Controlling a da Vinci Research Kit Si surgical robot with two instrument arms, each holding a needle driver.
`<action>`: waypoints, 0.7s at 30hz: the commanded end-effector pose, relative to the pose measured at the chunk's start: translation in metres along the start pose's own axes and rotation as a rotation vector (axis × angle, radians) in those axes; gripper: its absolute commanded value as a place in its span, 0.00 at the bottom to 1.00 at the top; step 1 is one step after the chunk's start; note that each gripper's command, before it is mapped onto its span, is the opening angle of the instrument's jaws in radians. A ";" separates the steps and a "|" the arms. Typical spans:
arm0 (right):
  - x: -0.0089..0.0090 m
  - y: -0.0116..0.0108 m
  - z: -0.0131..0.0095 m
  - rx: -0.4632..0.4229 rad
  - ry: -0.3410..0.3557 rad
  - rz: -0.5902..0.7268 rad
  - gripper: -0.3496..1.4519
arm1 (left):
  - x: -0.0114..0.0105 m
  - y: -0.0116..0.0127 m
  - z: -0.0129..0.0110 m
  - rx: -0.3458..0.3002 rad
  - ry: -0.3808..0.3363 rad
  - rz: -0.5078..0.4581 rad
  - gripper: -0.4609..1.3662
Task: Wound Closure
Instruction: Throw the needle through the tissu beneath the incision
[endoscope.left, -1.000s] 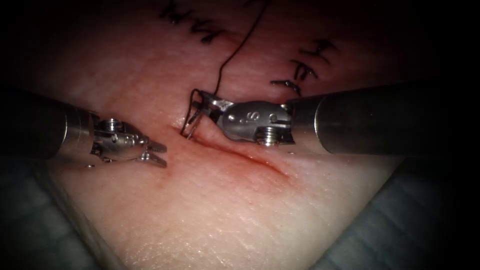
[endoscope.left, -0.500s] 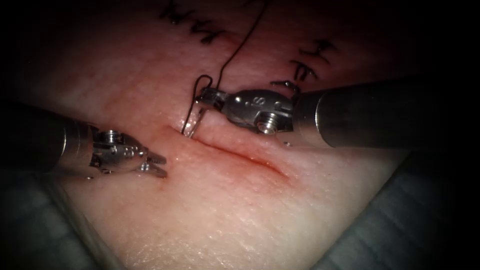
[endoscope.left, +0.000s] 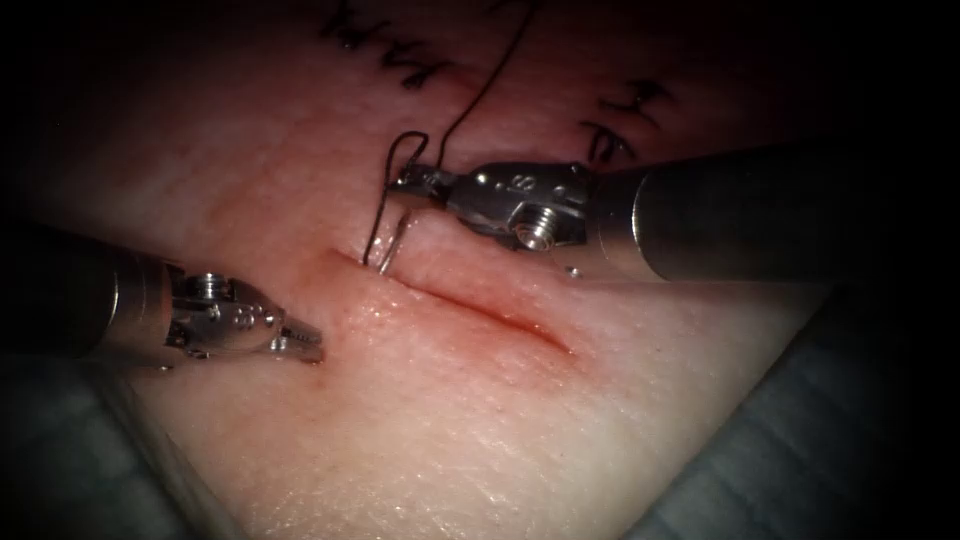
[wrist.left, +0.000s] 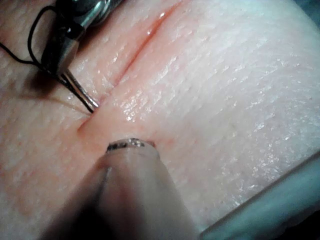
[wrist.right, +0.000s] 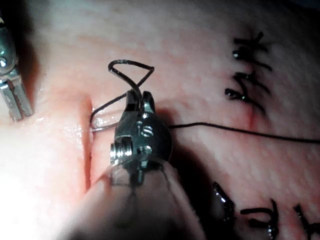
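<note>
My right tool (endoscope.left: 408, 183) reaches in from the right, its jaws shut on the curved needle (endoscope.left: 378, 235) near its tail. The needle hangs down, and its tip meets the tissue (endoscope.left: 480, 400) at the upper left end of the cut (endoscope.left: 480, 312); I cannot tell how deep it goes. Dark thread (endoscope.left: 480, 90) loops above the jaws and runs away to the back. Left of the cut, my left tool (endoscope.left: 305, 345) lies low over the tissue, shut and holding nothing. The left wrist view shows the needle (wrist.left: 80, 92) at the cut's end. The right wrist view shows the thread loop (wrist.right: 131, 67).
Older black stitches (endoscope.left: 410, 65) and more of them (endoscope.left: 620, 125) cross the tissue at the back. Red fluid lines the cut. Grey-blue cloth (endoscope.left: 800, 440) lies beyond the tissue's front edges.
My right tool has risen and drawn back a little, swinging the needle more upright over the cut's end. My left tool's jaws have gone from open to shut and it has sunk slightly.
</note>
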 end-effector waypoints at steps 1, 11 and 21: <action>0.0000 0.0000 0.0000 -0.001 0.004 0.002 0.00 | -0.0001 0.0000 0.0002 -0.007 0.001 0.002 0.16; 0.0000 0.0002 0.0000 0.042 0.011 0.179 0.00 | -0.0003 -0.0004 0.0006 -0.012 0.002 0.001 0.16; 0.0000 0.0002 0.0006 0.063 0.043 0.499 0.00 | -0.0001 -0.0005 0.0008 -0.011 0.002 0.000 0.14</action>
